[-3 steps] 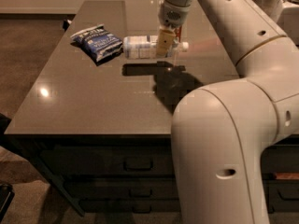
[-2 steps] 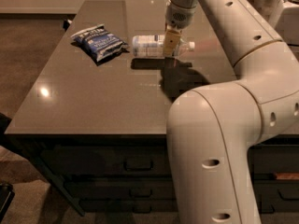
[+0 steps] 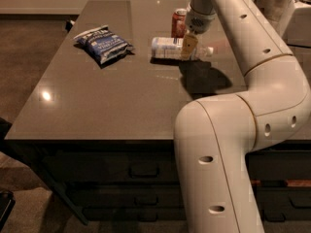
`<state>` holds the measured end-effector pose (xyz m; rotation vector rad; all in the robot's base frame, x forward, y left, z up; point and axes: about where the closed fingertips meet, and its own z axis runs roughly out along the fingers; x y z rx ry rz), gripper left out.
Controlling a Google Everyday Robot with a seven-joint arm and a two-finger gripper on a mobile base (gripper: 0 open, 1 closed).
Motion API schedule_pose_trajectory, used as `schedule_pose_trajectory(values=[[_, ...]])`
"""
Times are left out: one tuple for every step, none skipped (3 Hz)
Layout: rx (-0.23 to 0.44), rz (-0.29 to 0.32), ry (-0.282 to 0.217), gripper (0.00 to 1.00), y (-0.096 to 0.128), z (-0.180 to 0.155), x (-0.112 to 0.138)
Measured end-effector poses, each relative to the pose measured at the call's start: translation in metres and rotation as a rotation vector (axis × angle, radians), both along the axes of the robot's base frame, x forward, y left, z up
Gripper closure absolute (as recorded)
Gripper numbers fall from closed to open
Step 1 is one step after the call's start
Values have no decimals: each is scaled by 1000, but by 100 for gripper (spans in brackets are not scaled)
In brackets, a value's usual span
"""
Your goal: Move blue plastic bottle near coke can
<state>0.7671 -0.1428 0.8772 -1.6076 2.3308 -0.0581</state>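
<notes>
The blue plastic bottle (image 3: pixel 167 48) is held lying on its side just above the table (image 3: pixel 121 101), its cap end pointing right. My gripper (image 3: pixel 188 46) reaches down from the arm and is shut around the bottle's right half; one tan finger (image 3: pixel 189 43) shows in front of it. The coke can (image 3: pixel 178 22) stands upright just behind the bottle and the gripper, partly hidden by the wrist. The bottle lies close in front of the can.
A crinkled blue chip bag (image 3: pixel 103 43) lies on the table to the left of the bottle. My arm's large white links (image 3: pixel 228 144) cover the table's right front. White containers (image 3: pixel 286 8) stand at the far right back.
My gripper has carried the bottle to the right and slightly back, away from the chip bag. The coke can now shows behind the gripper.
</notes>
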Motion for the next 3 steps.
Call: schedule_pose_trajectory(values=[[13, -43, -4, 82, -9, -5, 5], [14, -68, -11, 60, -11, -5, 9], [-5, -92, -69, 36, -18, 5, 20]])
